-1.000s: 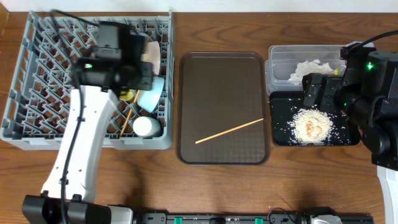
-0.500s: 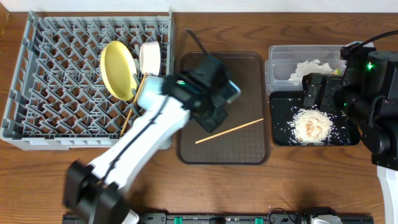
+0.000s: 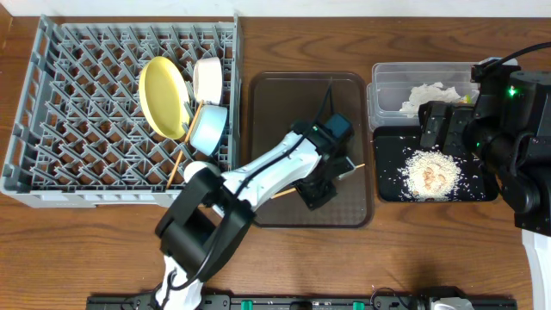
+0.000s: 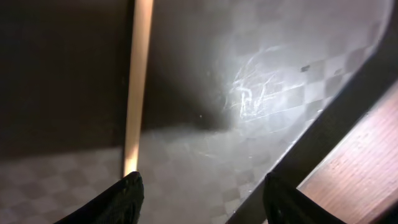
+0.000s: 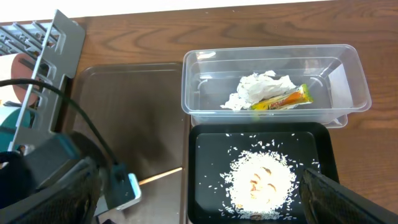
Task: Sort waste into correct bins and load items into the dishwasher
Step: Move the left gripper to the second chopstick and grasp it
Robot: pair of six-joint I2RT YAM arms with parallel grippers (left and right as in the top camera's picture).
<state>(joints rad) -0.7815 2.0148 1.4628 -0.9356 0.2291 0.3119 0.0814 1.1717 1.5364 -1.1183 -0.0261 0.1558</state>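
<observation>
- One wooden chopstick point(image 3: 282, 193) lies slantwise on the brown serving tray point(image 3: 284, 112), partly hidden under the left arm.
- The left pincer point(image 4: 200, 198) hangs low over it with its fingers apart and gripping nothing; the stick runs up from beside one fingertip.
- The yellow plate point(image 3: 164, 96), white bowl point(image 3: 207, 77) and light blue bowl point(image 3: 209, 127) stand in the grey rack point(image 3: 77, 120).
- The tissue point(image 5: 261, 87) and wrapper point(image 5: 283, 99) sit in the clear tub point(image 5: 205, 93); rice crumbs point(image 5: 261, 177) lie in the black tray point(image 5: 205, 155).
- The right pincer point(image 3: 433, 129) hovers above that tray, spread wide and empty.
</observation>
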